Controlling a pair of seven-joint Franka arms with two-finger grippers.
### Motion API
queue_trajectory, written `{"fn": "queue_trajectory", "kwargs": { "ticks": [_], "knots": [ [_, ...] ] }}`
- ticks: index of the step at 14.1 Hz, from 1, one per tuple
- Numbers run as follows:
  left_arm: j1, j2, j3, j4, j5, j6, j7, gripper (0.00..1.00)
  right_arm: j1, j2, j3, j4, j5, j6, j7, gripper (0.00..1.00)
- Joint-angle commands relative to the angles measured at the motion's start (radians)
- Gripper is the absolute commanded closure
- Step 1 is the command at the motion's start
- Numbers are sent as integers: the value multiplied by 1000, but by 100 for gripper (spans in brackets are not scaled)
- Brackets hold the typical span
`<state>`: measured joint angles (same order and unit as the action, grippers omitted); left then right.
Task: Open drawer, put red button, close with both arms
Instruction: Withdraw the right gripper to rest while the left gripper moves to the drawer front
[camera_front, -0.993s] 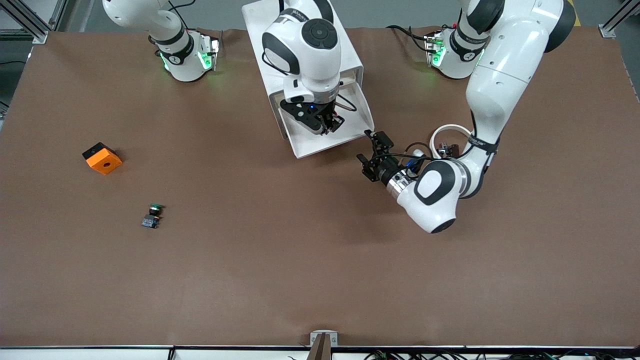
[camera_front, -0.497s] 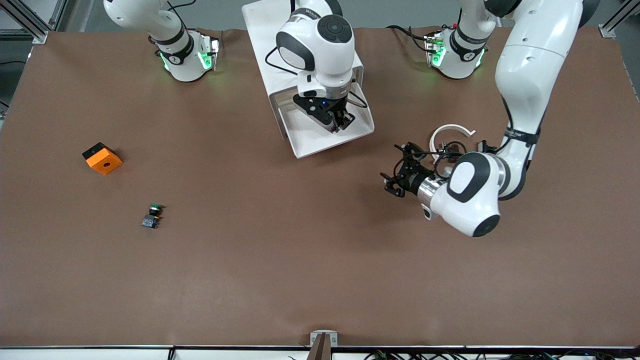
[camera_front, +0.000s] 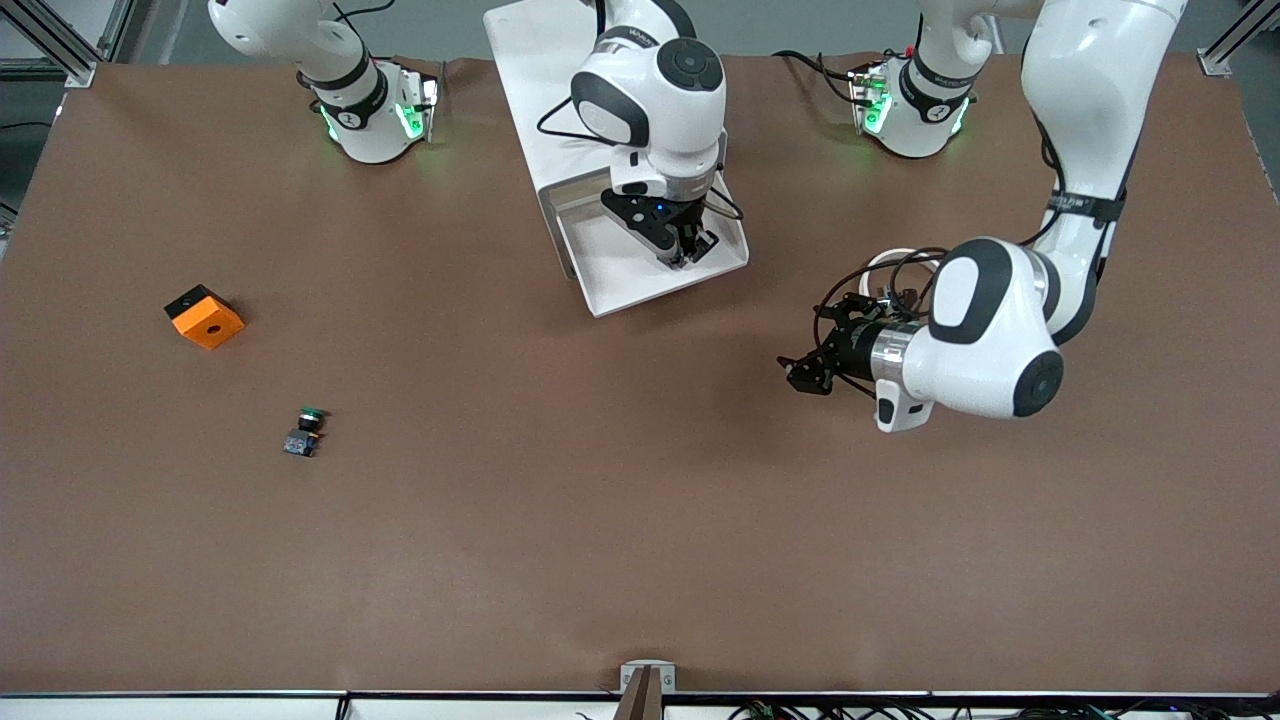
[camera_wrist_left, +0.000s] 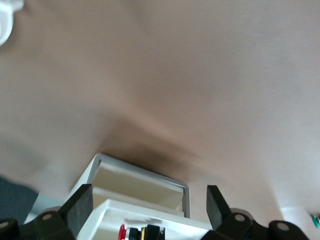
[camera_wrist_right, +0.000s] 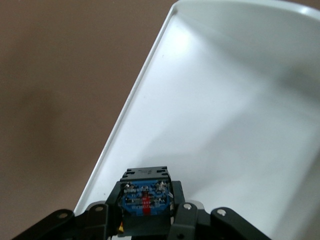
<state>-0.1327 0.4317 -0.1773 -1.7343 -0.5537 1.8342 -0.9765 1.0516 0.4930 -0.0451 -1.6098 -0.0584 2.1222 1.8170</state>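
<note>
Starting at the right arm's end of the worktop (camera_front: 600, 540): we've got an orange block (camera_front: 204, 317) sitting not far from that short edge, roughly midway between the long edges. A bit nearer the front camera and more toward the middle of the worktop is the green button (camera_front: 305, 432), lying on its side, well apart from the block. Neither is touching anything else.

Middle of the worktop, up against the long edge where the bases stand, is the white cabinet (camera_front: 530, 70), with its drawer (camera_front: 625, 285) pulled out toward the front camera. The right arm reaches down over it, and the right gripper (camera_front: 690, 250) hangs inside the open drawer, toward the corner nearest the left arm. Its fingers are clenched on the red button (camera_wrist_right: 145, 197). From the right wrist view we see the bluish-black body pinched between the two fingers, with the white drawer floor just under it. We can't tell whether the button touches the floor.

Moving on toward the left arm's end: the left gripper (camera_front: 812, 372) hovers over bare worktop, beside the drawer and well clear of it. Its fingers (camera_wrist_left: 80, 205) are spread wide and grasp nothing. It faces the drawer. Just beside that arm's wrist lies a white curved object (camera_front: 885, 262), partly hidden by cables.
</note>
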Motion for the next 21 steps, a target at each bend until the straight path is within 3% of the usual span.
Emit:
{"fn": "queue_trajectory", "kwargs": {
  "ticks": [1, 2, 3, 4, 5, 8, 11, 14, 18, 21],
  "knots": [
    [22, -134, 2, -170, 18, 137, 154, 0, 19, 36, -9, 48, -24, -5, 61, 100],
    [22, -163, 2, -206, 20, 172, 198, 0, 25, 38, -9, 48, -26, -5, 61, 100],
    [22, -186, 4, -240, 20, 212, 232, 0, 25, 38, -9, 47, -26, -7, 61, 93],
    [21, -214, 4, -278, 20, 267, 270, 0, 25, 39, -9, 47, -26, -8, 61, 19],
    [18, -243, -1, -328, 20, 346, 322, 0, 27, 39, -10, 48, -34, -10, 58, 0],
    [7, -278, -10, -430, 20, 509, 441, 0, -2, 35, -13, 108, -64, -27, 30, 0],
    [-28, -277, -16, -479, 20, 592, 507, 0, -116, 24, -5, 268, -47, -221, -164, 0],
    [-74, -265, -14, -510, 24, 632, 532, 0, -243, 9, -10, 385, 81, -397, -399, 0],
    [-139, -237, -11, -508, 23, 634, 512, 0, -396, -88, -13, 389, 97, -546, -669, 0],
    [-200, -226, -8, -508, 24, 632, 408, 0, -577, -155, -13, 389, 146, -646, -992, 0]
  ]
}}
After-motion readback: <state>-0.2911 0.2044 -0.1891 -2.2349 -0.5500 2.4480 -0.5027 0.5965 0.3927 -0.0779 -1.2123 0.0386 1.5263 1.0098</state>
